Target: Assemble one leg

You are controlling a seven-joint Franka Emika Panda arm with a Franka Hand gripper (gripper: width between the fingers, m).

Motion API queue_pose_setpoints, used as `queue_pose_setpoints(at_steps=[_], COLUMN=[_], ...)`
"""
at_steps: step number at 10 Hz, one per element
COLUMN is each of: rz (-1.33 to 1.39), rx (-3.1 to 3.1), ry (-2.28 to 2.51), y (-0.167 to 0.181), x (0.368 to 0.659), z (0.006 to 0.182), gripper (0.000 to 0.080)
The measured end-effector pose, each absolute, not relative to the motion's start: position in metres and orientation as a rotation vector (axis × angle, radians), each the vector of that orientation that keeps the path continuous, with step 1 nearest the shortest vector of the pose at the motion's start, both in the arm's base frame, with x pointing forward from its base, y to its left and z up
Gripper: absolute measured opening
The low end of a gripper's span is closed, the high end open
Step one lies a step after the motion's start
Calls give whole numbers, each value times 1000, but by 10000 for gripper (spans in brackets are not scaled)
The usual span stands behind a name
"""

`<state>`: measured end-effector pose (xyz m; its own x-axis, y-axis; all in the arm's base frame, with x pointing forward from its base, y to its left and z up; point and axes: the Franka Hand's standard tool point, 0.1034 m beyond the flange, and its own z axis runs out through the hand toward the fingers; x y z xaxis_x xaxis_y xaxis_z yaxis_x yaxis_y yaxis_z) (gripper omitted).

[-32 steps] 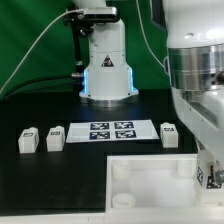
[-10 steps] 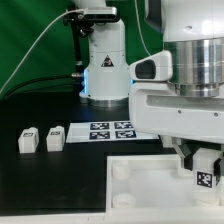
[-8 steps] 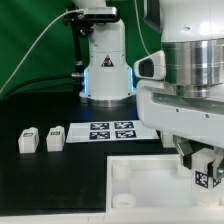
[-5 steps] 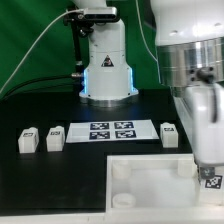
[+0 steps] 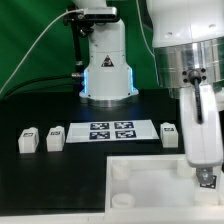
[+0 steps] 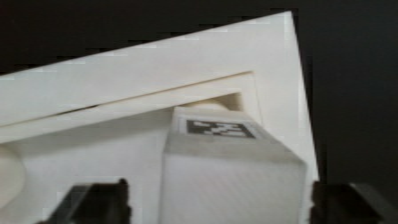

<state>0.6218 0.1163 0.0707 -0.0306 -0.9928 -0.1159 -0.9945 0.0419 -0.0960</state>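
My gripper (image 5: 206,180) is low over the right near corner of the large white tabletop (image 5: 150,172), at the exterior view's right. In the wrist view a white leg (image 6: 228,170) with a square marker tag stands upright between my fingertips (image 6: 100,200), at the corner of the tabletop (image 6: 160,70) by a round socket. The gripper (image 6: 221,202) is part open around the leg. In the exterior view the gripper hides most of the leg.
Two spare legs (image 5: 28,141) (image 5: 55,138) stand at the exterior view's left and one (image 5: 169,134) to the right of the marker board (image 5: 110,131). The robot base (image 5: 107,70) stands behind, with cables around it.
The wrist has turned about a quarter turn over the tabletop's corner. The leg's tag, which faced the exterior camera a second ago, still faces it.
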Motion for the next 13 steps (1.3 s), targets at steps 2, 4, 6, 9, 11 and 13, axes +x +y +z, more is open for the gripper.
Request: queue_pose_setpoints(at_steps=[2, 4, 6, 9, 11, 13], rz=[-90, -108, -133, -99, -104, -91], rx=[-2447, -2585, -2759, -3053, -3032, -2980], ry=[1697, 1492, 1175, 339, 470, 700], y=[120, 118, 118, 115, 116, 116], x=[622, 622, 622, 637, 638, 637], z=[70, 70, 70, 69, 69, 68], gripper=[639, 648, 648, 648, 620, 436])
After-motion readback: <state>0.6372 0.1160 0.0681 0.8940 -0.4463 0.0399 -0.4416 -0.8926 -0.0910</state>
